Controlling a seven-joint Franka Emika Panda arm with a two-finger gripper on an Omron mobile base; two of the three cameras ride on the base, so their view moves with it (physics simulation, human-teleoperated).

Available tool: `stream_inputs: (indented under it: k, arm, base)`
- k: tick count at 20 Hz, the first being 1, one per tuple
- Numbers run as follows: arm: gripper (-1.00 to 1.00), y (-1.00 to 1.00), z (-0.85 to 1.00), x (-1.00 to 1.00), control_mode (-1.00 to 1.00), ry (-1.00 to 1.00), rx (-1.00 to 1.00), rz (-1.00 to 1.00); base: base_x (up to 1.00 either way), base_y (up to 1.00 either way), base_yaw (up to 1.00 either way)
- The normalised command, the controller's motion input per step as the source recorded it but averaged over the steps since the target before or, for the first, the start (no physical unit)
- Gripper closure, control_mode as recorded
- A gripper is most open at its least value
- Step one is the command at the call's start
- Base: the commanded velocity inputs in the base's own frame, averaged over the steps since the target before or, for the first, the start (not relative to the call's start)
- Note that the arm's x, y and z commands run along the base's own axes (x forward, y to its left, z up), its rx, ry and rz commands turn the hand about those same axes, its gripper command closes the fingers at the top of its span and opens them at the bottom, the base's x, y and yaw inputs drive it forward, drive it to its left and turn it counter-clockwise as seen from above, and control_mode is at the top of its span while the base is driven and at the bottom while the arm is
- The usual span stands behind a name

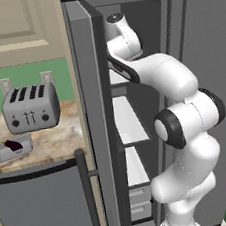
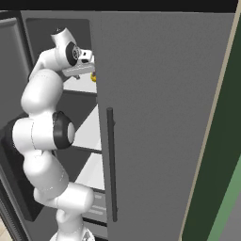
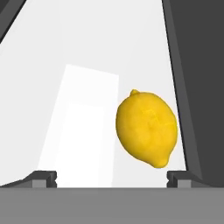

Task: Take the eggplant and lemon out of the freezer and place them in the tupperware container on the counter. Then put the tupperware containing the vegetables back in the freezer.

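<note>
Two things sit on the counter (image 1: pixel 48 141) in the left base view: a silver toaster (image 1: pixel 30 107) at the back and, in front of it to the left, the small grey tupperware container (image 1: pixel 12 149) with the dark eggplant (image 1: pixel 13 144) lying inside it. To the right of them the freezer (image 1: pixel 129 128) stands open, its grey door (image 1: pixel 99 137) swung out edge-on toward me, the long dark handle (image 1: pixel 87 194) low beside the counter's end, white shelves showing inside, and the white arm bends up and reaches in at an upper shelf, its hand hidden past the door edge. From the right base view the arm curls up on the left and its wrist pokes into the freezer behind the wider grey door (image 2: pixel 160 122); a sliver of the yellow lemon (image 2: pixel 93 76) peeks out just beside that door's edge, on the upper shelf near the hand. Looking along the hand, the gripper (image 3: pixel 112 177) has its two dark tips spread wide apart at the bottom, gripping nothing, and the lemon (image 3: pixel 146 128) lies on the white shelf ahead of them, nearer the right tip and close to the dark side wall.
</note>
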Motion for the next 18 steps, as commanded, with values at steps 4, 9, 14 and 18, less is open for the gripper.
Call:
stream_inputs:
  k: [4, 9, 14, 18]
  arm:
    - [-1.0, -0.03, 0.0, 0.22, -1.0, 0.0, 0.0, 0.0]
    - [-1.0, -0.06, -0.01, 0.26, -1.0, 0.0, 0.0, 0.0]
    - [-1.0, -0.06, -0.1, 0.33, -1.0, 0.0, -0.01, 0.0]
    - [-1.0, -0.05, -0.06, 0.29, -1.0, 0.0, 0.0, 0.0]
  base:
    - [0.0, 0.0, 0.0]
    - [0.0, 0.0, 0.0]
    - [0.0, 0.0, 0.0]
    - [0.0, 0.0, 0.0]
